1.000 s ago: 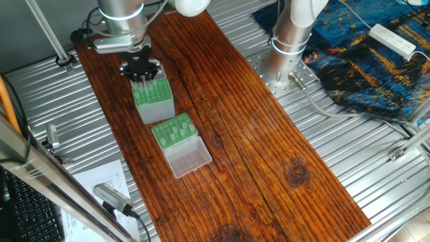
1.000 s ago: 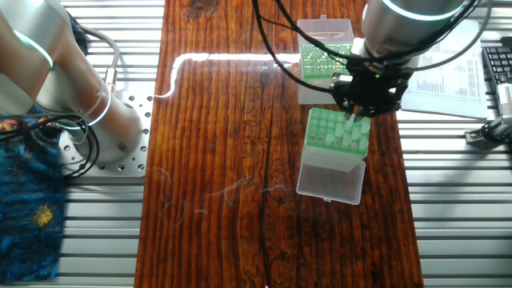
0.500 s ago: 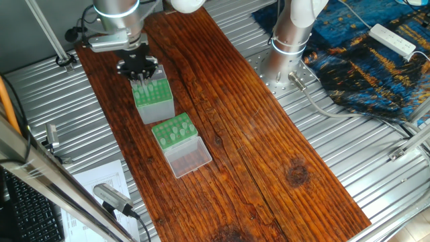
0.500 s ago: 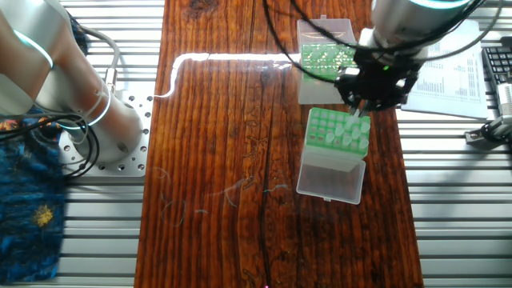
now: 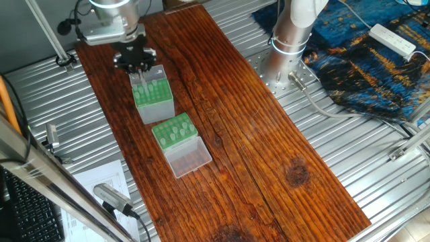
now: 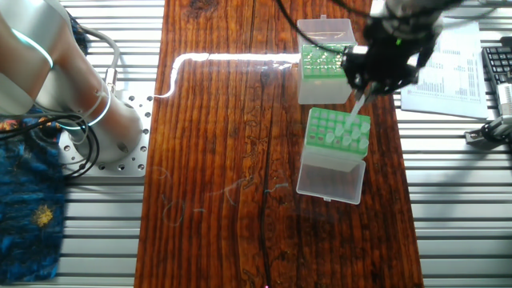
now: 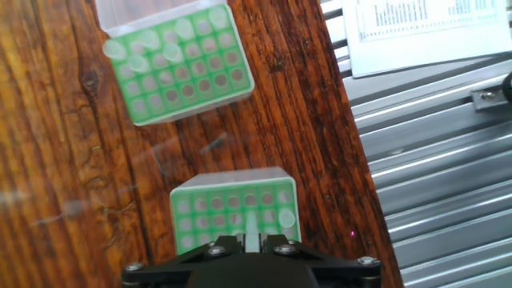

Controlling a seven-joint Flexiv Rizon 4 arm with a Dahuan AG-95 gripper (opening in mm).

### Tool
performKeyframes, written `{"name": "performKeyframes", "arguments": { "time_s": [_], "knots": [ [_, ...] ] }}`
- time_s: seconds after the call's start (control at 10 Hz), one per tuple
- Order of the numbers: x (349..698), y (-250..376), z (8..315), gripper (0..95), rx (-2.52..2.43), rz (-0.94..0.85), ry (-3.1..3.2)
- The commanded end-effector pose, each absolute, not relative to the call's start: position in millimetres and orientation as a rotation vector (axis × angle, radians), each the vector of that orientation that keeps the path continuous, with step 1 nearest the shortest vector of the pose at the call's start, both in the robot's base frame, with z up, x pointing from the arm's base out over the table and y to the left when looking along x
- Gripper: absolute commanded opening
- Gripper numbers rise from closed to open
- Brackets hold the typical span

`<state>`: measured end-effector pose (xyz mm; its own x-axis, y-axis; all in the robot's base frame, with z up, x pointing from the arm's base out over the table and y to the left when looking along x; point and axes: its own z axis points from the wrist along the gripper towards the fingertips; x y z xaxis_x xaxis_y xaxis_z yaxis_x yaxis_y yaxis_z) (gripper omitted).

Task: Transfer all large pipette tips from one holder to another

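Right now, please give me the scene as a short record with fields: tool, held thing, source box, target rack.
tool: shut on one tip, above the back box
tip: pale cone, hanging from the tool
back box: green top, most holes empty
front rack: several tips near one edge
clear lid: open, lying flat

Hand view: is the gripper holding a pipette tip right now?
Yes, a pale pipette tip sticks out between the gripper fingers, above the back holder.

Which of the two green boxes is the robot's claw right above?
The back box, not the front rack; the gripper holds a pipette tip above it.
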<state>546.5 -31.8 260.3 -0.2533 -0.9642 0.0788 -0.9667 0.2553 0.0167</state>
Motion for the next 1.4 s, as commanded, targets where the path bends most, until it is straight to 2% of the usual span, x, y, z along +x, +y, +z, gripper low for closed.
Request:
{"name": "performKeyframes", "arguments": {
  "time_s": [0.1,0.4,0.6,1.0,1.1,1.4],
  "knots": [
    [545.0,-28.1,280.4,0.0,1.875,0.059,-2.416],
    [542.3,-21.1,305.8,0.0,1.872,0.080,-2.392],
    [542.9,-22.5,303.1,0.0,1.855,0.088,-2.405],
    [551.1,-33.3,273.8,0.0,1.712,0.078,-2.530],
    [555.5,-40.2,248.7,19.0,1.575,0.062,-2.632],
    [558.1,-47.1,206.6,19.0,1.259,0.014,-2.828]
  ]
}}
